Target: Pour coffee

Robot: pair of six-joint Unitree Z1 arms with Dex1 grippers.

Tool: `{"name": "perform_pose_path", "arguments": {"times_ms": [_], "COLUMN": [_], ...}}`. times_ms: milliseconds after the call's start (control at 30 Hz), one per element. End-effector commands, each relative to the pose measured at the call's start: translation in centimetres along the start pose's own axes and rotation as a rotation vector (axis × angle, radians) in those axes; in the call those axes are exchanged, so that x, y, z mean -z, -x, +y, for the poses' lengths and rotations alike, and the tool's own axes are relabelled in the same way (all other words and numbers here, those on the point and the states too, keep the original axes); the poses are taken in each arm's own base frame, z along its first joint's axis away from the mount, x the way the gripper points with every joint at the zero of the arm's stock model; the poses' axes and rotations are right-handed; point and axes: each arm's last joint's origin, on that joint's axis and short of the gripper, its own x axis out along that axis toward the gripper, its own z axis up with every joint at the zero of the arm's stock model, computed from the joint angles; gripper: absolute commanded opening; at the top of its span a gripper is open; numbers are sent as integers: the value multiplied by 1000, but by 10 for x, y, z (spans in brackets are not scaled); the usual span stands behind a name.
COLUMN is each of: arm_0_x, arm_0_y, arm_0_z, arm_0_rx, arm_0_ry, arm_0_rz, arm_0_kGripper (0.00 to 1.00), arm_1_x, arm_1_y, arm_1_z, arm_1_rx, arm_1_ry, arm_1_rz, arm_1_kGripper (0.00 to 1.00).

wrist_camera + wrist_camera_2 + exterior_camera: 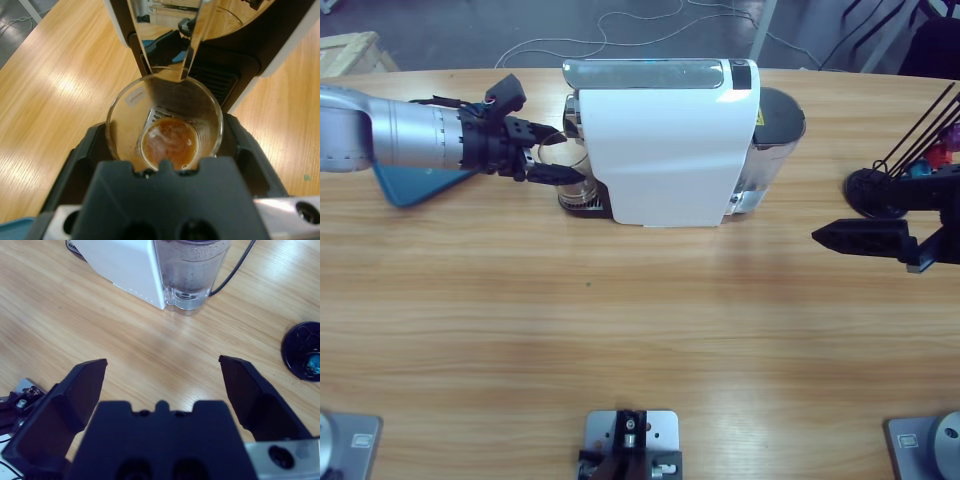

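Observation:
A clear glass (125, 100) stands on the drip tray under the spout (170, 45) of the white coffee machine (665, 140). A shallow pool of brown coffee (170, 142) covers the glass's bottom. My left gripper (165, 125) reaches in from the left, and its black jaws press both sides of the glass. From above, the left gripper (558, 158) holds the glass (565, 158) at the machine's left end. Far to the right, my right gripper (835, 238) hovers open above bare wood; the right wrist view shows the right gripper (162, 362) with nothing between its jaws.
The machine's water tank (775, 125) sits at its right end, with a cable (235, 270) trailing off. A black wire capsule stand (880, 190) with coloured capsules (940, 150) stands at the far right. A blue object (415, 185) lies under the left arm.

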Motion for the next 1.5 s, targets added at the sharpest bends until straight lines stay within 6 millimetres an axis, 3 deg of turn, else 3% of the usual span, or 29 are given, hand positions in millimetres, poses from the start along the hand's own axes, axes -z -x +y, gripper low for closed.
{"name": "perform_pose_path", "arguments": {"times_ms": [33,167,267,433,600,833,967,1167,1500], "arm_0_x": [-5,-16,-12,0,18,63,82,100,110], "arm_0_y": [32,67,89,125,142,131,110,89,77], "arm_0_z": [-10,-14,-17,-10,5,49,70,83,88], "arm_0_rx": [-59,-112,-186,-364,-504,-694,-714,-696,-678], "arm_0_ry": [27,38,84,164,226,437,466,489,479], "arm_0_rz": [-19,-50,-32,-18,40,126,97,73,57], "arm_0_kGripper": [0,0,0,0,0,0,0,0,0], "arm_1_x": [-1,-5,4,19,17,19,19,13,5], "arm_1_y": [1,34,53,67,64,56,49,35,24], "arm_1_z": [1,0,-3,-6,-6,-6,-6,-4,-2], "arm_1_rx": [-2,6,16,27,34,40,44,47,37], "arm_1_ry": [5,4,5,4,5,6,7,9,17], "arm_1_rz": [-2,-53,-63,-65,-52,-14,16,53,67], "arm_1_kGripper": [1000,1000,1000,1000,1000,1000,1000,1000,1000]}}
